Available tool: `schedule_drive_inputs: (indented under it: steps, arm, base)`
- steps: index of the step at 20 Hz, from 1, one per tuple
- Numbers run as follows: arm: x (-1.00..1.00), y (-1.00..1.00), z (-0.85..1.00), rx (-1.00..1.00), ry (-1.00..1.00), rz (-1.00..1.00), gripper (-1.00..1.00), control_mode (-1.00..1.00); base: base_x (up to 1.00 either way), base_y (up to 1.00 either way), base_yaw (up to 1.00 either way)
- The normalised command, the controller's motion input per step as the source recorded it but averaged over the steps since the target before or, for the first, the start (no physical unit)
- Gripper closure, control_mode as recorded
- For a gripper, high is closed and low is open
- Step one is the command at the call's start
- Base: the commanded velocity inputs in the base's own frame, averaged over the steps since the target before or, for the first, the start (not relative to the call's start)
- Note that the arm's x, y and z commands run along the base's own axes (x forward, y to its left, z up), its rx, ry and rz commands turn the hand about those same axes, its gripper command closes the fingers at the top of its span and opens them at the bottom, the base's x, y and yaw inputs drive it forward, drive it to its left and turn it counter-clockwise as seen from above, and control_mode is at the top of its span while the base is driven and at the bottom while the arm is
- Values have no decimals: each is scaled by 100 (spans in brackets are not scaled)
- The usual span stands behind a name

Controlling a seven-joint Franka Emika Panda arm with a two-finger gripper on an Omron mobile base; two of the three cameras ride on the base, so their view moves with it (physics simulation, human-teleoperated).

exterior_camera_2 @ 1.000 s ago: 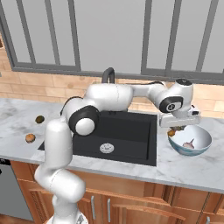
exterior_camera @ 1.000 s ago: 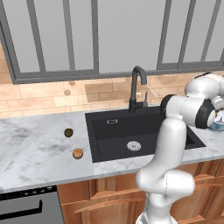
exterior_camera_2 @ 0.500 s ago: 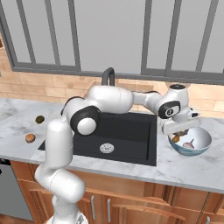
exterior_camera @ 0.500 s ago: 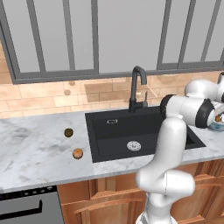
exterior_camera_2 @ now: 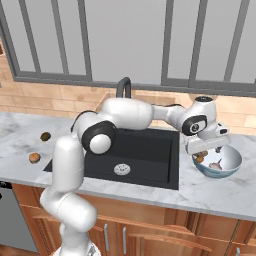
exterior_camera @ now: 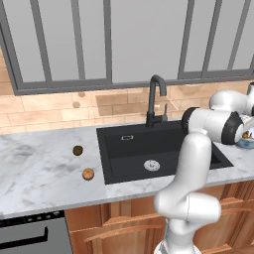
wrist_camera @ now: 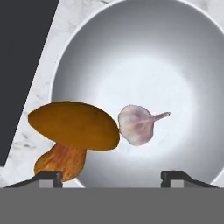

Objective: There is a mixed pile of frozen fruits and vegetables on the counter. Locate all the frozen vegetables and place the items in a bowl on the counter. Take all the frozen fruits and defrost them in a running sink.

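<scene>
The end effector [wrist_camera: 111,177] hangs spread over the bowl [wrist_camera: 183,52] — mushroom [wrist_camera: 72,131] and bulb [wrist_camera: 135,124] just beneath, released — while the two fruits, orange ball [exterior_camera: 88,174] and olive ball [exterior_camera: 78,150], lie far across the sink [exterior_camera: 134,149] on the desk [exterior_camera: 34,173].

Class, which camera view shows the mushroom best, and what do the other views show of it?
The hand view: the mushroom is large, cap and stem clear, beside the garlic bulb. The right base view shows a small brown speck in the bowl.
</scene>
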Motion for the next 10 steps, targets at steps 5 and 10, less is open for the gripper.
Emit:
schedule_drive_inputs:
  steps: [5, 10]
  arm:
    - [1, -6, 37, 5, 0, 2, -100, -100]
    - [0, -1, 47, 7, 0, 0, -100, -100]
  base:
    - [0, 0, 0]
    - [0, 0, 0]
